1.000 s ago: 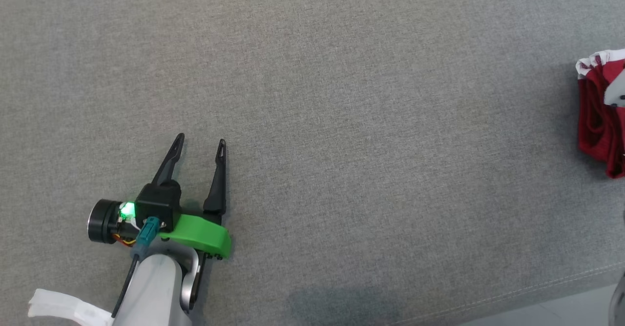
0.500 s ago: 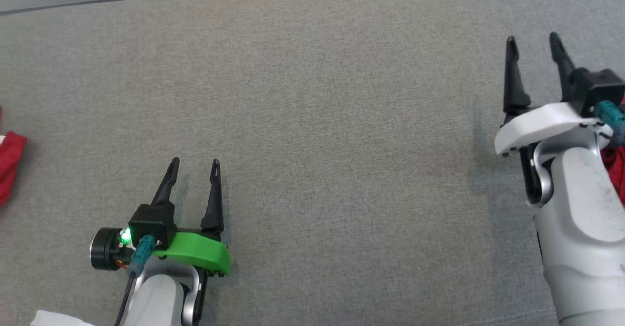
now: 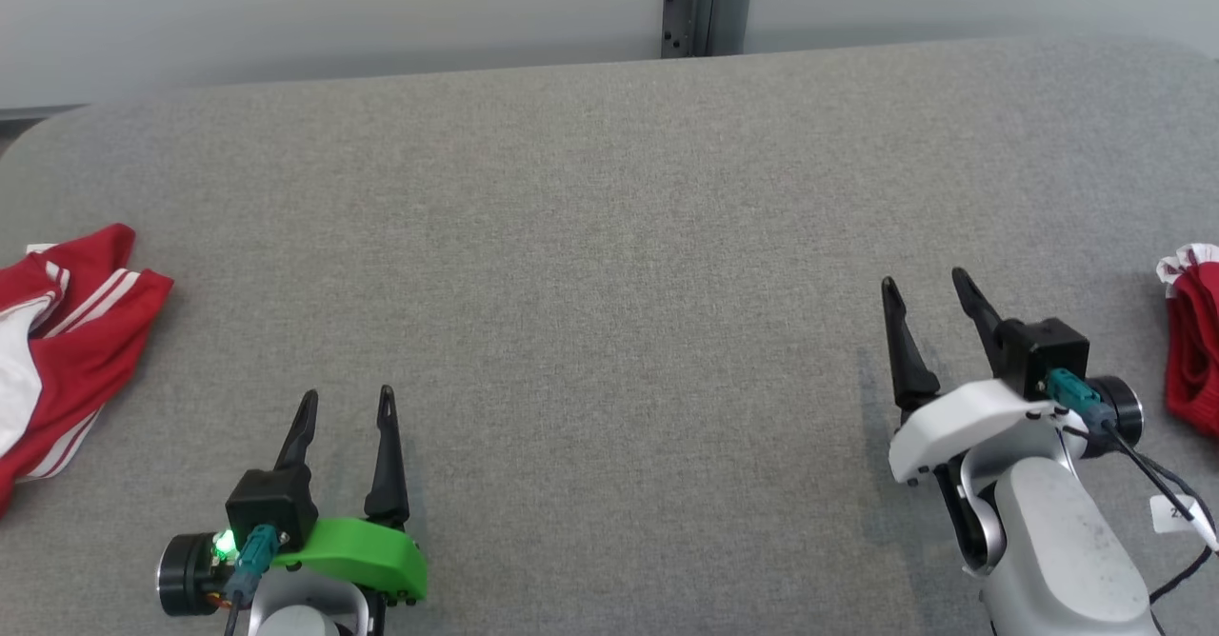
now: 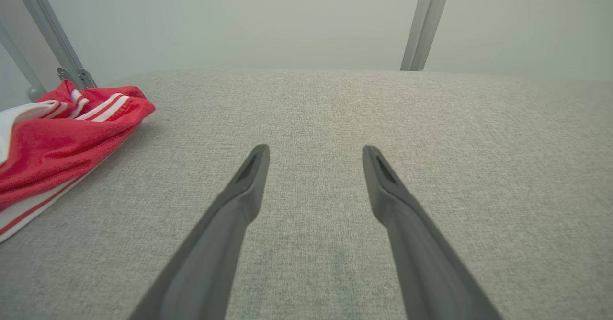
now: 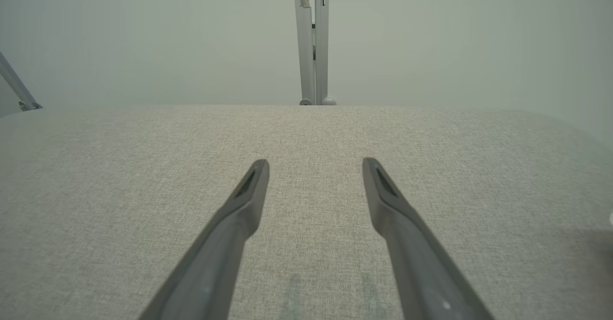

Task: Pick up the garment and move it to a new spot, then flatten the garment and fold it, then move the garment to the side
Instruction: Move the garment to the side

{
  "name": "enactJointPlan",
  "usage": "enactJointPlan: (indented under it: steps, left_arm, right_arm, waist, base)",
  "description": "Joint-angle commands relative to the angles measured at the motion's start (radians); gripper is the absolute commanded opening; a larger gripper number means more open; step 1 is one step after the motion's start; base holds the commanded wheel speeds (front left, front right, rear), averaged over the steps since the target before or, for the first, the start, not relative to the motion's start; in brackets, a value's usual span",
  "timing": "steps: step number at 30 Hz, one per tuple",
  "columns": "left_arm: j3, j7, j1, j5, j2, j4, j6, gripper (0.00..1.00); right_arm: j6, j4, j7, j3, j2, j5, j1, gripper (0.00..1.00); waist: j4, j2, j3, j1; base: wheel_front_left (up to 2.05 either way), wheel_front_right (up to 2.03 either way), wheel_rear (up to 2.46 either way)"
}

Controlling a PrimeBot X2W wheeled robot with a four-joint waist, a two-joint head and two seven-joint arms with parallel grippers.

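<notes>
Covering the table (image 3: 609,236) is grey woven fabric, pale wall (image 3: 286,8) behind. Jaws stand apart, empty, on left gripper (image 3: 348,392) and right gripper (image 3: 923,277).

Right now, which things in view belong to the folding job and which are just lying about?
Job: left garment; right garment, which one is next I cannot tell; left gripper, right gripper, both open; table.
Lying about: post at the back; white tag.

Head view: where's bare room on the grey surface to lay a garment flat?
The wide middle of the grey surface, between left pincer and right pincer and up to the far edge, is bare. Crowded: left edge, striped red garment; right edge, bunched red garment.
</notes>
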Motion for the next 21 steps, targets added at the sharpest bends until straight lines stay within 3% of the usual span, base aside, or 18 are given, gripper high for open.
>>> enactJointPlan:
  steps: [1, 21]
  left_arm:
    - [0.006, 0.000, 0.018, -0.001, 0.002, 0.001, 0.005, 1.00]
    - [0.071, 0.000, 0.113, -0.004, 0.002, -0.015, 0.015, 1.00]
  right_arm:
    - [-0.001, -0.004, 0.000, -0.004, -0.003, 0.012, 0.028, 1.00]
    - [-0.001, -0.037, 0.000, 0.069, 0.001, 0.112, 0.169, 1.00]
  waist:
    - [0.020, 0.0000, -0.050, 0.0000]
    - [-0.011, 0.0000, -0.168, 0.0000]
  base:
    - [0.00, 0.00, 0.00]
    - [0.00, 0.00, 0.00]
